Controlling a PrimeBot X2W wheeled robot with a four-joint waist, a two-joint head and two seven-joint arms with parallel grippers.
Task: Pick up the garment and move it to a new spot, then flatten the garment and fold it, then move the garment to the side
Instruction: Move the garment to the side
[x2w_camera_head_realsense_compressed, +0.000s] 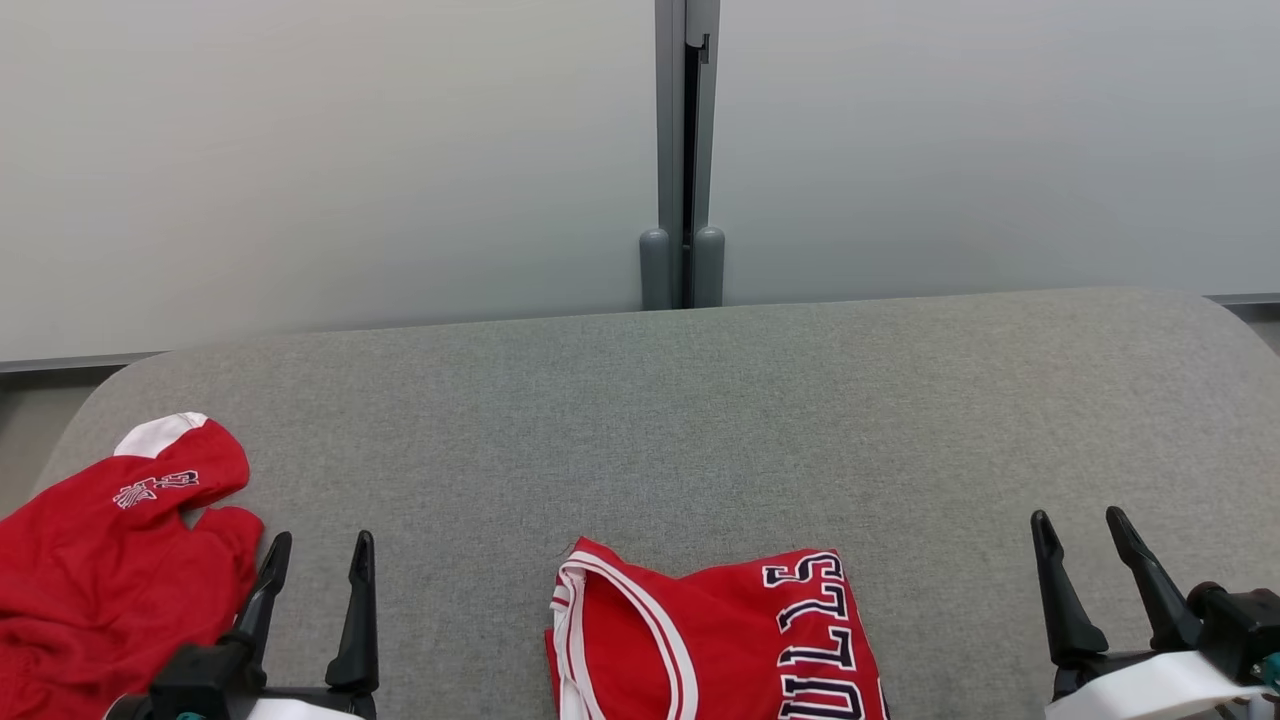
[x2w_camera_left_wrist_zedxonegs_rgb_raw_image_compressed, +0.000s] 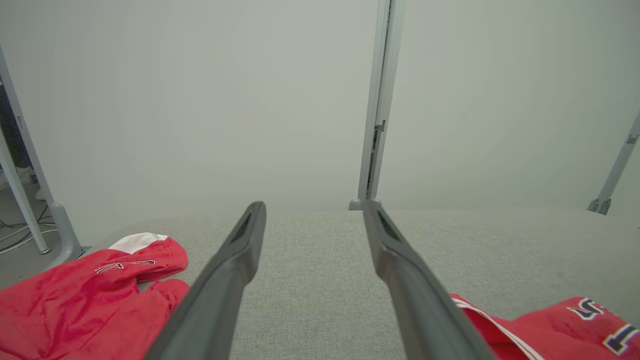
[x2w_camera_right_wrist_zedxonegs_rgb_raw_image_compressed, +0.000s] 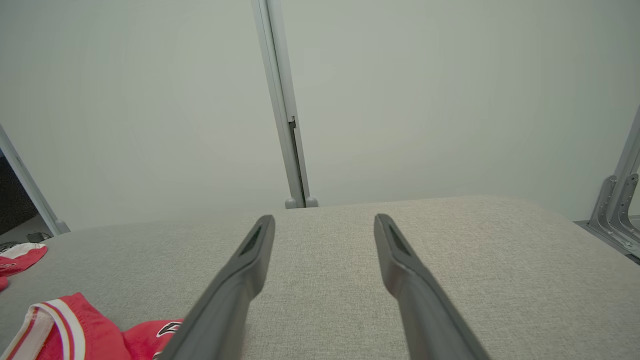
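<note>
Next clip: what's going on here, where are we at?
A two-armed robot stands at a grey padded table. Its left gripper and right gripper are both open and hold nothing, hovering near the table's front edge. Between them lies a red jersey with dark lettering, looking folded. A crumpled red garment lies at the table's left end, beside the left gripper. Nothing is being touched at this moment.
</note>
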